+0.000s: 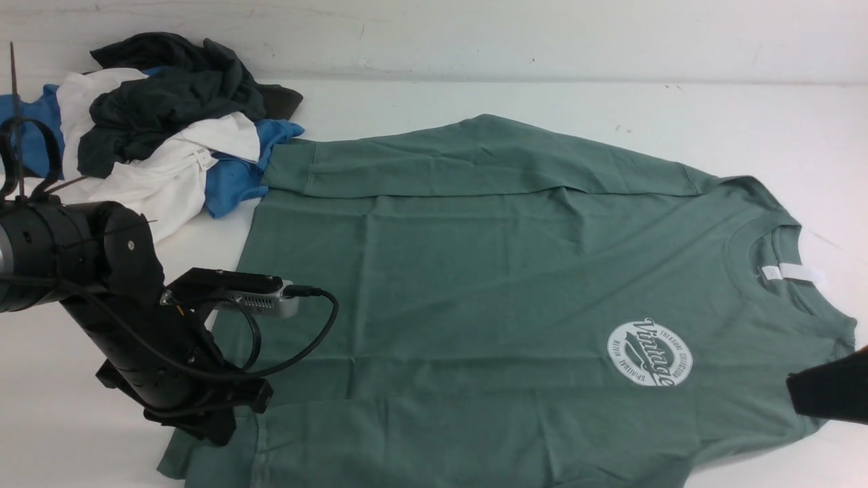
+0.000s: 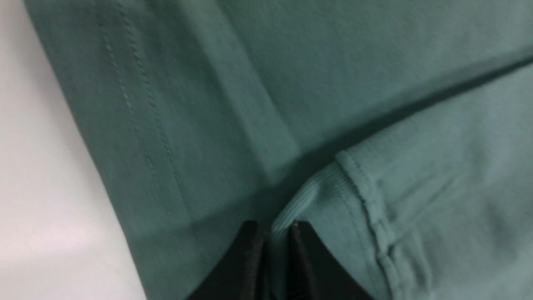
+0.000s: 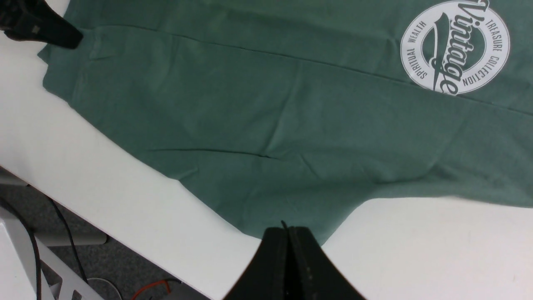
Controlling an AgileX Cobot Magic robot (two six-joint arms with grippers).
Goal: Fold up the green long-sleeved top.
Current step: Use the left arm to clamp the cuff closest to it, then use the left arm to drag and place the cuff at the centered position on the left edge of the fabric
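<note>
The green long-sleeved top lies spread flat and front up on the white counter. Its neck is toward the right and its hem toward the left, with the far sleeve laid along its far side. The left end effector sits at the near hem corner, clenched on the ribbed cuff. The right end effector is at the near edge on the shoulder side, its jaws pressed together on nothing, well above the fabric's edge. A pile of clothes lies against the far sleeve's end.
</note>
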